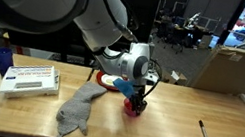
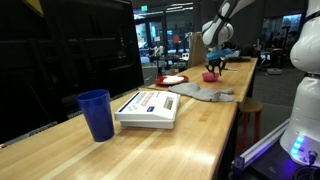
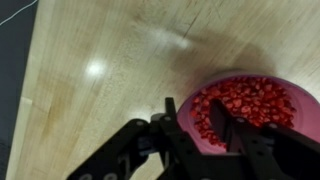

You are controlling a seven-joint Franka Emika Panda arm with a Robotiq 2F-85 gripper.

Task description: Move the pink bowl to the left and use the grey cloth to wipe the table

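Though it looked glossy and light, the pink bowl (image 3: 296, 100) carried a heap of small red pieces (image 3: 250, 105). I judged it would slide easily on the shiny wood and spill if tipped. Being stiff plastic, it offered its thin rim as the natural place to pinch, one finger inside and one outside. It sat on the table (image 3: 100, 60) directly beneath the claw (image 3: 196, 112). The jaws stood partly open astride the bowl's near rim. From the wrist view they seemed clear of the plastic and gripping nothing, though shadow made that hard to swear to. Near the claw, off to one side, lay the grey cloth (image 1: 76, 111), soft, limp and crumpled, apart from the bowl. A red plate (image 2: 172, 79) rested close by the claw on that same side. Beyond the cloth sat a white printed box (image 1: 29, 80), then a blue cup (image 2: 96, 113). Well away on the claw's opposite side lay a black pen (image 1: 204, 131).
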